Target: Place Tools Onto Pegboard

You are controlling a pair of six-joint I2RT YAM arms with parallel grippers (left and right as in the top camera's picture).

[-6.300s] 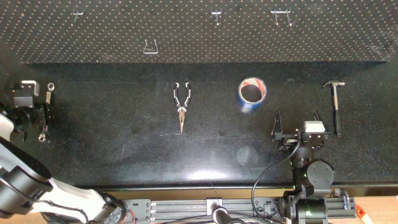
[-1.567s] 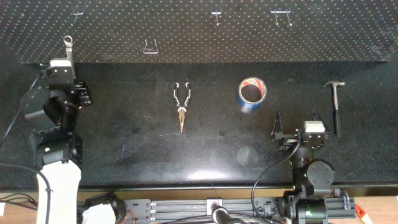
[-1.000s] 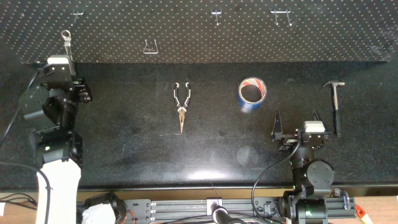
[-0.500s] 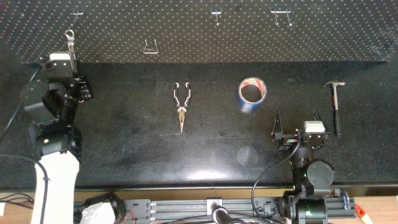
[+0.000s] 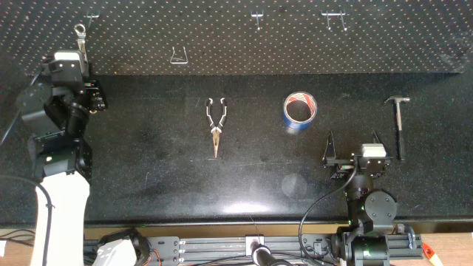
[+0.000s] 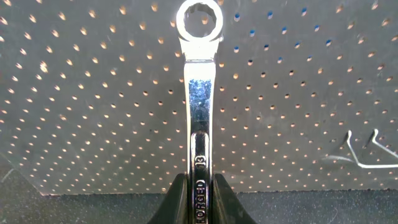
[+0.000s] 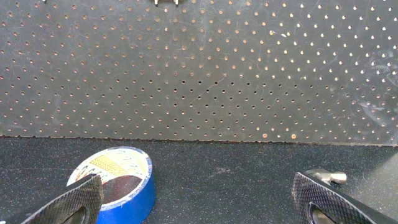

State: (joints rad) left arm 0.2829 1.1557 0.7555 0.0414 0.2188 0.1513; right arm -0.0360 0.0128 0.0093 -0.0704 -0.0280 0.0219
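Observation:
My left gripper (image 5: 81, 58) is raised at the far left, in front of the pegboard (image 5: 236, 37), shut on a chrome wrench (image 6: 199, 112) that stands upright with its ring end (image 5: 79, 30) up. The wrench's ring (image 6: 199, 18) is seen against the board's holes. A wire hook (image 5: 92, 15) sits on the board just right of and above the ring. Pliers (image 5: 216, 125), a blue tape roll (image 5: 300, 109) and a hammer (image 5: 399, 125) lie on the black table. My right gripper (image 5: 353, 148) rests open near the hammer, with the tape roll (image 7: 115, 180) ahead of it.
More wire hooks hang on the pegboard: a triangular one (image 5: 178, 56), one at the middle (image 5: 257, 16) and a double one (image 5: 334, 18). Another hook (image 6: 367, 152) shows beside the wrench. The hammer's head (image 7: 326, 177) lies by my right fingers.
My left arm picked up the wrench from the table's left edge and has carried it up toward the pegboard, rising steadily over the last second. The right arm has not moved.

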